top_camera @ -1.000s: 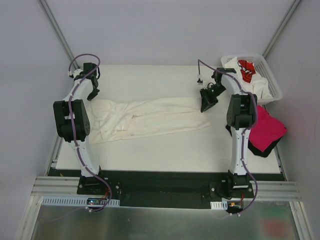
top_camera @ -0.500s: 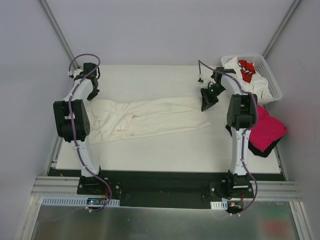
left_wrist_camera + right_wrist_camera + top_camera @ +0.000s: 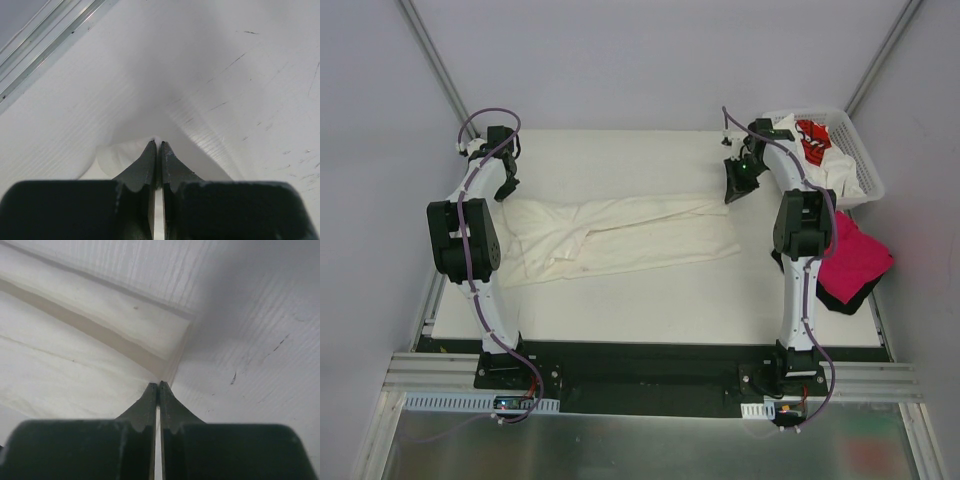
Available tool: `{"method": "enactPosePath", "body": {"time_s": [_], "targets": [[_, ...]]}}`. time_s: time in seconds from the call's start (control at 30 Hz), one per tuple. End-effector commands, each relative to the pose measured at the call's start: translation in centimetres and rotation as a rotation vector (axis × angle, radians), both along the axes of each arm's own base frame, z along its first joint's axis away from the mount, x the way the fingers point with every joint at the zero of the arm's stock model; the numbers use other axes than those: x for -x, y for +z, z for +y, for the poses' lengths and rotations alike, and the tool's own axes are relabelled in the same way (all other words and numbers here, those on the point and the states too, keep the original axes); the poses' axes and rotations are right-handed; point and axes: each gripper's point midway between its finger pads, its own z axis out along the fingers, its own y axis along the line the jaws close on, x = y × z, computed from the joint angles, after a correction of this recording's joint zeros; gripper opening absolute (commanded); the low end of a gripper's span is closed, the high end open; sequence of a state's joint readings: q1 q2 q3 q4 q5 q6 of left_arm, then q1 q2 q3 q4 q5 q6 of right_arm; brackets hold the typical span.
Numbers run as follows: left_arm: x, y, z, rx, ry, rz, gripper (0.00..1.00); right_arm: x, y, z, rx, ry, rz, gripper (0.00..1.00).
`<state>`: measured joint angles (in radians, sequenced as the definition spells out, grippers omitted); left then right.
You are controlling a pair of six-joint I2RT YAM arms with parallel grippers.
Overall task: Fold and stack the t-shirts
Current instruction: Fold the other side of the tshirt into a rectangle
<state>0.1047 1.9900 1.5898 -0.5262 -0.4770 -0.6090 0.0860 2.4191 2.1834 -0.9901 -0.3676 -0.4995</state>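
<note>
At the tips of the left gripper (image 3: 506, 190), the jaws are pressed together on a thin corner of the cream t-shirt (image 3: 620, 235). In the wrist view only a small pale fold shows just left of the closed fingers (image 3: 145, 160). The right gripper (image 3: 732, 190) is likewise shut tight, pinching the shirt's opposite end where a folded band of cloth runs up to its fingertips (image 3: 150, 395).

Between the two grippers the cream t-shirt lies stretched and wrinkled across the table (image 3: 650, 295), from 9 o'clock to 3 o'clock. At 2 o'clock from the table's centre the basket (image 3: 868, 170) holds a white shirt with red print (image 3: 812, 135) among pale cloth. Past the right arm at 3 o'clock a magenta shirt (image 3: 858, 252) lies on a black shirt (image 3: 832, 300).
</note>
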Motion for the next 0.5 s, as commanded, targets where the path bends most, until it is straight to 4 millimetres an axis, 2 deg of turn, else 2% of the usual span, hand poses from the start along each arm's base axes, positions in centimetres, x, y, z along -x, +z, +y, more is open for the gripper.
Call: {"method": "enactPosePath", "body": {"time_s": [0.0, 0.27, 0.47], "targets": [[-0.5, 0.5, 0.0, -0.01, -0.008, -0.021, 0.0, -3.3, 4.9, 0.2, 0.026, -0.057, -0.162, 0.01], [-0.3, 0.2, 0.0, -0.008, -0.002, -0.017, 0.0, -4.2, 6.4, 3.0, 0.025, -0.009, -0.231, 0.01], [-0.4, 0.5, 0.0, -0.01, -0.004, -0.023, 0.0, -4.1, 7.3, 3.6, 0.049, 0.01, -0.276, 0.01]]}}
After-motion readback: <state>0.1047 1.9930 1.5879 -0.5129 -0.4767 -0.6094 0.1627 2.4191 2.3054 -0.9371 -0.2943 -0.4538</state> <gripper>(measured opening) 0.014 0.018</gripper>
